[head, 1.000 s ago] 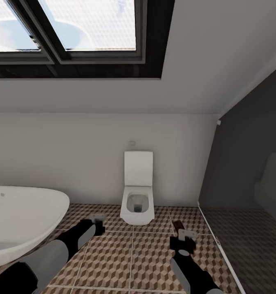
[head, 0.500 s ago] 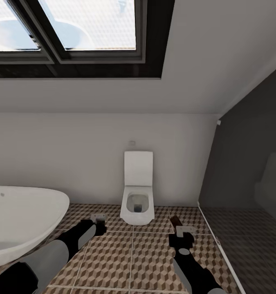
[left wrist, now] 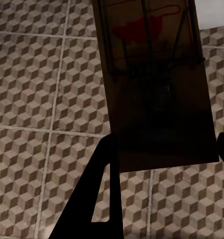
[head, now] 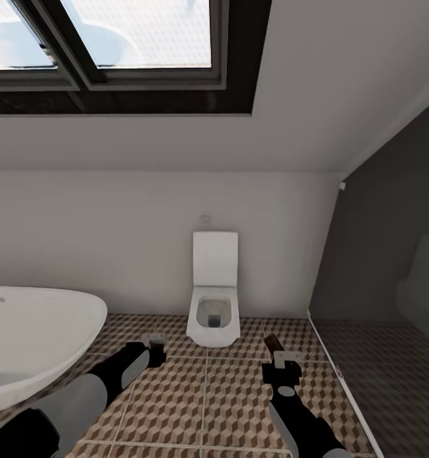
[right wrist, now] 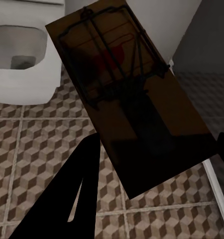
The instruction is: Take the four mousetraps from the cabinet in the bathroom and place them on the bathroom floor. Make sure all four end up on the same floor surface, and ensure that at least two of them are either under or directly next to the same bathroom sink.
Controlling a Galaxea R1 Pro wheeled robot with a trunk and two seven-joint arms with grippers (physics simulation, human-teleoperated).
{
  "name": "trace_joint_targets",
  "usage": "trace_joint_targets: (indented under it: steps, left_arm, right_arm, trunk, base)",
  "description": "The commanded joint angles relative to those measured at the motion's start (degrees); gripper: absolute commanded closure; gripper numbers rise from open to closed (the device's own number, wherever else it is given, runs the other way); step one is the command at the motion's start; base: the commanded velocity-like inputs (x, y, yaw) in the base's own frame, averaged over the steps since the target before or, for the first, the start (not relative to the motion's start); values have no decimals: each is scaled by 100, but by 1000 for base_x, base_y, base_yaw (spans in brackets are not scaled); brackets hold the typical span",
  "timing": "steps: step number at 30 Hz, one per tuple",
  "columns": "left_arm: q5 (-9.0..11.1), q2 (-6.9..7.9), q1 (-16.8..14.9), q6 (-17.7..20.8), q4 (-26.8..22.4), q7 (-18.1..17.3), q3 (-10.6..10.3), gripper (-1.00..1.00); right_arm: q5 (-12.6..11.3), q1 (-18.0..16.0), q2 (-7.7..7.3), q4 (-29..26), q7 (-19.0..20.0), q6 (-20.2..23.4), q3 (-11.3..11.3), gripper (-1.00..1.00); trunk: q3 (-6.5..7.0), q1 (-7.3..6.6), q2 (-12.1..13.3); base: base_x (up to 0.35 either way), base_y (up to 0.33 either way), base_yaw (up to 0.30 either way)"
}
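1. nearest the robot: the left gripper (head: pixel 154 346) is pinched on a mousetrap (left wrist: pixel 154 84), its brown board and wire bar hanging over the bathroom floor (left wrist: pixel 37 99); the right gripper (head: pixel 279 362) is clamped on a second mousetrap (right wrist: pixel 127 94), held low over the same cube-pattern tiles, close to the dark shower edge.
2. in the head view both arms reach forward over the bathroom floor (head: pixel 208 394), the left beside the white bathtub (head: pixel 30 343), the right nearer the shower tray (head: pixel 379 356).
3. farther off: the square toilet (head: pixel 214 305) stands against the far wall, under a sloped ceiling with a dark-framed skylight (head: pixel 112 44).
4. what changed: over the last second the whole view has shifted slightly, so the camera has moved; the arms hold much the same pose, the right one a touch farther forward.
5. what it means: 2 traps appear carried, not yet set down; the sink and cabinet lie elsewhere, so placement near the sink probably calls for turning away from the toilet.
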Motion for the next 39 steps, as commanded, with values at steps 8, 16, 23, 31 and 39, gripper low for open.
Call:
trace_joint_targets:
  steps: [8,16,23,31,39]
  left_arm:
    - [58,6,-7,22,-18,45,-45,100]
    - [58,5,-7,22,-18,45,-45,100]
    - [58,3,-7,18,-18,45,-49,100]
    - [58,-3,-6,17,-18,45,-53,100]
    - [58,-3,-7,17,-18,45,-54,100]
  right_arm:
    - [-57,-4,-15,-58,-38,28,38,100]
    - [-49,-5,-25,-61,-38,28,38,100]
    - [-48,-4,-50,-61,7,28,38,100]
    - [-48,-5,-341,-277,695,36,25,100]
    - [-48,-3,-443,-331,1036,45,15,100]
  trunk:
    - [-230,179,-335]
    - [-447,355,-656]
    - [-636,508,-936]
    - [-853,684,-1257]
    - [-1070,860,-1578]
  base:
    - [0,0,0]
    - [0,0,0]
    - [0,0,0]
    - [0,0,0]
    - [0,0,0]
